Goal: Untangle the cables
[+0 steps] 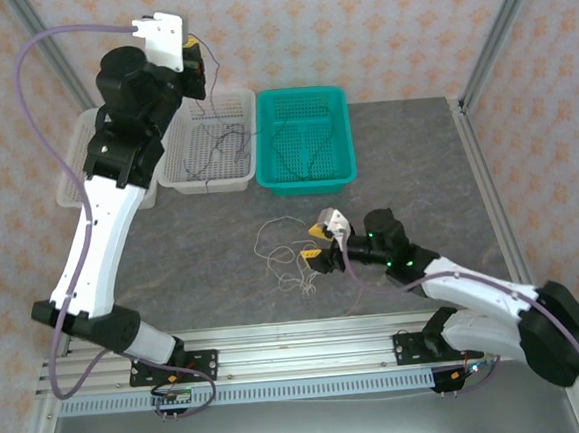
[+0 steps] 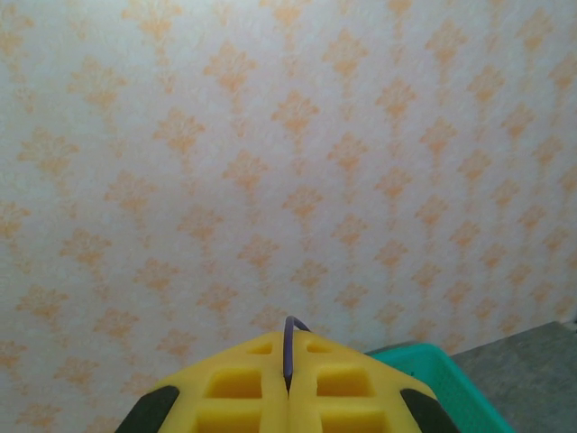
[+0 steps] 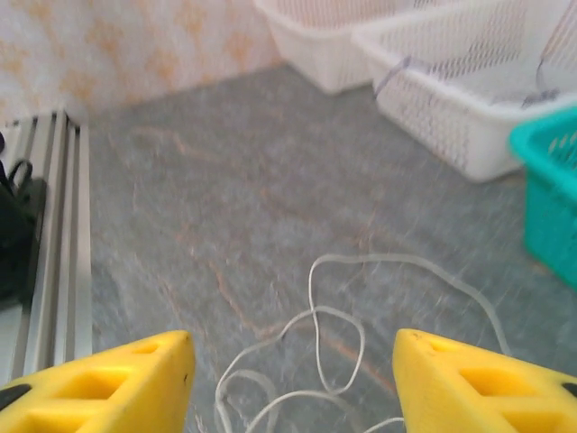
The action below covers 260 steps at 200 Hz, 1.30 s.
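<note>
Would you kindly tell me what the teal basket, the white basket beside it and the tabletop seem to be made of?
The teal basket: moulded plastic, glossy, with perforated walls. The white basket: likely the same plastic, slightly translucent mesh walls. The tabletop: grey veined stone look, matte; possibly laminate.

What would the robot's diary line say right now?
left end effector: shut on purple cable, raised high | right end effector: open over white cable on table
</note>
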### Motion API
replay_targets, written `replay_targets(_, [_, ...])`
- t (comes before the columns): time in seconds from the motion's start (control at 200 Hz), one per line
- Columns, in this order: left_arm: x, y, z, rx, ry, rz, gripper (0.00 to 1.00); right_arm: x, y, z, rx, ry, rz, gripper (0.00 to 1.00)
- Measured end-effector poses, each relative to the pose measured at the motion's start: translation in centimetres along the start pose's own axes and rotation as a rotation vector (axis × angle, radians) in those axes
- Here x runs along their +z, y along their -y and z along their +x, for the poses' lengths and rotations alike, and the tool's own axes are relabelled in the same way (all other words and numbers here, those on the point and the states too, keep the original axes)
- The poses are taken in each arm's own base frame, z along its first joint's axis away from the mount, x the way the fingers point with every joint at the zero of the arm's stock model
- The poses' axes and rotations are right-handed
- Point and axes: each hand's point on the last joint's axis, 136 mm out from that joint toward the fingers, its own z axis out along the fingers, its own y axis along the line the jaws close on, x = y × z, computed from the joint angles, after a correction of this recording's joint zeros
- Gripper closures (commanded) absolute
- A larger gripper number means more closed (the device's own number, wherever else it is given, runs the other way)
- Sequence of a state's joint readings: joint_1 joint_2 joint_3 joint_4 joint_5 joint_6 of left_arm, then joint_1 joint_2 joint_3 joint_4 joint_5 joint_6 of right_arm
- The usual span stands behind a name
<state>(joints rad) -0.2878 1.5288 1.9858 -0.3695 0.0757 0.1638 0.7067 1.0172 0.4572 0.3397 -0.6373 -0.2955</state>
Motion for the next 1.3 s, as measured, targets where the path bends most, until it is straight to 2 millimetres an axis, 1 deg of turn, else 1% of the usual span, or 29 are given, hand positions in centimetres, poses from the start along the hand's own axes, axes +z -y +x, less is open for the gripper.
replay_targets(0.075, [2.5,-0.7,1.9,0.006,-0.042,-0.008,1.00,-1.4,0.0,-2.0,0.000,0.061,0.035,0.35])
replay_targets(0.13, [4.1,-1.3,3.3,0.007,-0.071,-0.018,1.00,-2.2,0.1,-3.0,0.009,0.093,0.058,0.35])
replay_targets(0.175, [5.6,-1.8,5.0,0.008,-0.104,-0.028,1.00,-2.9,0.2,-3.7,0.018,0.119,0.076,0.35])
replay_targets(0.28, [8.5,-3.2,9.1,0.009,-0.185,-0.053,1.00,-3.8,0.4,-4.7,0.041,0.153,0.112,0.35])
replay_targets(0.39, [10.8,-4.9,13.2,-0.007,-0.262,-0.077,1.00,-4.4,0.6,-5.0,0.057,0.164,0.135,0.35])
replay_targets(0.41, [11.2,-5.2,13.9,-0.013,-0.274,-0.082,0.94,-4.4,0.7,-5.0,0.059,0.164,0.139,0.35])
replay_targets(0.505, [12.2,-6.5,16.7,-0.041,-0.325,-0.105,0.49,-4.7,0.8,-4.8,0.069,0.159,0.151,0.35])
replay_targets(0.556, [12.6,-6.9,17.9,-0.057,-0.348,-0.113,0.32,-4.7,0.8,-4.7,0.071,0.156,0.154,0.34])
replay_targets(0.616, [12.7,-7.0,19.3,-0.080,-0.373,-0.119,0.21,-4.7,0.9,-4.7,0.076,0.153,0.160,0.34])
replay_targets(0.656, [12.7,-7.0,20.0,-0.097,-0.387,-0.121,0.18,-4.7,1.0,-4.5,0.079,0.148,0.164,0.34])
replay_targets(0.701, [12.6,-6.9,20.5,-0.126,-0.393,-0.124,0.17,-4.7,1.1,-4.3,0.084,0.141,0.171,0.33])
replay_targets(0.766, [12.0,-6.6,20.8,-0.169,-0.399,-0.126,0.18,-4.7,1.4,-4.1,0.089,0.133,0.187,0.32])
replay_targets(0.806, [11.4,-6.4,20.6,-0.203,-0.396,-0.130,0.18,-4.7,1.6,-4.0,0.094,0.130,0.200,0.32])
replay_targets(0.866, [10.1,-5.8,19.4,-0.267,-0.371,-0.125,0.19,-4.6,2.0,-3.7,0.107,0.120,0.221,0.32])
replay_targets(0.931, [8.4,-4.6,16.8,-0.323,-0.326,-0.098,0.19,-4.4,2.6,-3.0,0.131,0.097,0.247,0.30])
replay_targets(0.981, [6.7,-2.9,14.2,-0.350,-0.286,-0.054,0.21,-4.1,3.0,-2.3,0.154,0.075,0.264,0.29])
replay_targets(1.041, [4.3,-0.1,11.1,-0.362,-0.248,0.017,0.22,-3.9,3.4,-1.5,0.185,0.049,0.282,0.29])
replay_targets(1.046, [3.9,0.3,10.7,-0.363,-0.245,0.029,0.23,-3.8,3.4,-1.5,0.187,0.048,0.282,0.29])
replay_targets(1.091, [1.9,2.8,9.2,-0.367,-0.235,0.094,0.25,-3.6,3.7,-0.9,0.215,0.030,0.295,0.29])
replay_targets(1.126, [0.3,4.7,8.7,-0.370,-0.241,0.141,0.27,-3.4,3.9,-0.5,0.234,0.018,0.303,0.29])
replay_targets(1.156, [-1.0,6.2,8.8,-0.378,-0.258,0.179,0.30,-3.3,4.1,-0.1,0.248,0.008,0.309,0.29])
replay_targets(1.171, [-1.7,7.1,9.1,-0.378,-0.273,0.200,0.31,-3.2,4.1,0.0,0.254,0.005,0.311,0.29])
replay_targets(1.206, [-2.9,8.3,10.1,-0.392,-0.307,0.223,0.35,-3.0,4.3,0.4,0.269,-0.006,0.316,0.29])
replay_targets(1.261, [-4.5,9.8,13.2,-0.436,-0.394,0.227,0.41,-2.7,4.4,0.9,0.288,-0.022,0.320,0.29])
replay_targets(1.301, [-5.4,10.5,16.5,-0.464,-0.478,0.205,0.45,-2.6,4.5,1.3,0.299,-0.034,0.321,0.29])
